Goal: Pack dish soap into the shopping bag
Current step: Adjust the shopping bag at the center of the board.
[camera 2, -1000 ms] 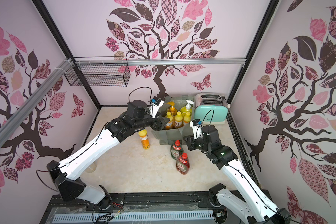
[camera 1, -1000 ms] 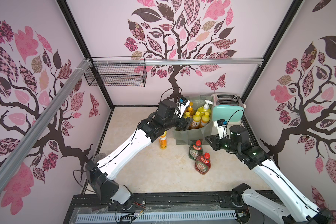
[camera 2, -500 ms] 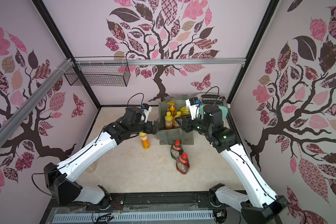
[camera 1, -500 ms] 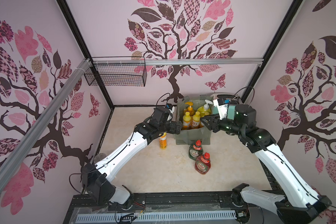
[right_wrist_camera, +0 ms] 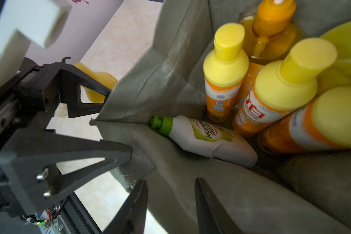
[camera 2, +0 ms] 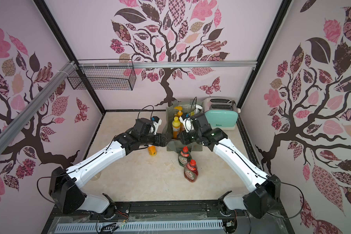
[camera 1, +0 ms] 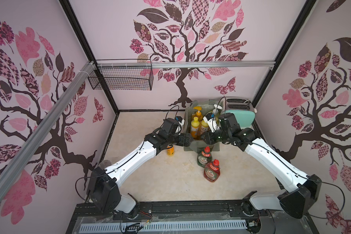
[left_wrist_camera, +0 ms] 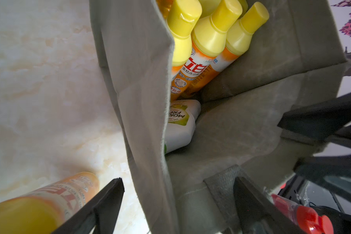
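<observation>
The grey-green shopping bag (camera 1: 190, 146) stands at the back, beside a toaster. It holds three small orange yellow-capped bottles (right_wrist_camera: 225, 68), an orange pump bottle (right_wrist_camera: 272, 22) and a big yellow pump bottle (camera 1: 215, 114). A white green-capped bottle (right_wrist_camera: 207, 139) lies flat on its bottom. On the table stand a small orange bottle (camera 1: 170, 151), a green Fairy (camera 1: 204, 159) and a red Fairy (camera 1: 212, 172). My left gripper (left_wrist_camera: 176, 194) is open, straddling the bag's near left corner. My right gripper (right_wrist_camera: 170, 194) is open over the bag's front rim.
A mint toaster (camera 1: 239, 116) stands against the bag's right side. A black wire basket (camera 1: 122, 81) hangs on the rail at the back left. Both grippers are near each other at the bag's front rim, with a gap between.
My right arm swung up over the bag, then came down to its front rim, jaws wider. My left gripper drew back from the bag's top to its near left corner.
</observation>
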You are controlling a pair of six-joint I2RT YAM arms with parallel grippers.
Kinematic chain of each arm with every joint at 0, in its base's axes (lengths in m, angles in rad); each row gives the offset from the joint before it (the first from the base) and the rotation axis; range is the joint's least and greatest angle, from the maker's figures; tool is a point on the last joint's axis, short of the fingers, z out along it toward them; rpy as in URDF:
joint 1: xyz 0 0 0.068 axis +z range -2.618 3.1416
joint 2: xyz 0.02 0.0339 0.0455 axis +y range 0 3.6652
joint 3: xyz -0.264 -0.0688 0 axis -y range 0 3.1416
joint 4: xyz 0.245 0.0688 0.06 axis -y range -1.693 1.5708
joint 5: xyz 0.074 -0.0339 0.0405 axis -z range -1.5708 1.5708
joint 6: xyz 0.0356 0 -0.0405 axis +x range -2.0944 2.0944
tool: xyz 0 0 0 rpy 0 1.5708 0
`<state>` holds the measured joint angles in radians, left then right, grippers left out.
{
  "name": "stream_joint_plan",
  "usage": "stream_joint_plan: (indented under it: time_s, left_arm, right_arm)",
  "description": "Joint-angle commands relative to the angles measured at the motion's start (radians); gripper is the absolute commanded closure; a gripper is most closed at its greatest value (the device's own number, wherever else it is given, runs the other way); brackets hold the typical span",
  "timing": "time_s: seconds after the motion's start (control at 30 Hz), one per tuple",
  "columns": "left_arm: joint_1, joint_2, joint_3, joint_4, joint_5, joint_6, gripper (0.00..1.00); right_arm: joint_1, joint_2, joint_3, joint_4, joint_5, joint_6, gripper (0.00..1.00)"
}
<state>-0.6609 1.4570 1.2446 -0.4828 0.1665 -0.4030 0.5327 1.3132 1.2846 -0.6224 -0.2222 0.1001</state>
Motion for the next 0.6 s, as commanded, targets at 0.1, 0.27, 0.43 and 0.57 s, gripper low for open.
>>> stream_joint_plan:
  time_s: [0.1,0.27,0.43,0.57]
  left_arm:
    - [-0.005,-0.05,-0.083,0.059,0.037,-0.035,0.27]
    - [-0.006,-0.07,-0.133,0.104,0.055,-0.057,0.52]
    - [-0.006,-0.076,-0.166,0.146,0.076,-0.068,0.69]
    - [-0.007,-0.076,-0.198,0.194,0.103,-0.081,0.84]
  right_arm:
    - [0.019,-0.041,-0.084,-0.048,0.071,-0.011,0.54]
    - [0.028,-0.016,-0.084,-0.054,0.096,-0.019,0.53]
    - [0.046,-0.002,-0.093,-0.059,0.102,-0.022,0.52]
    - [0.064,0.006,-0.102,-0.068,0.115,-0.026,0.51]
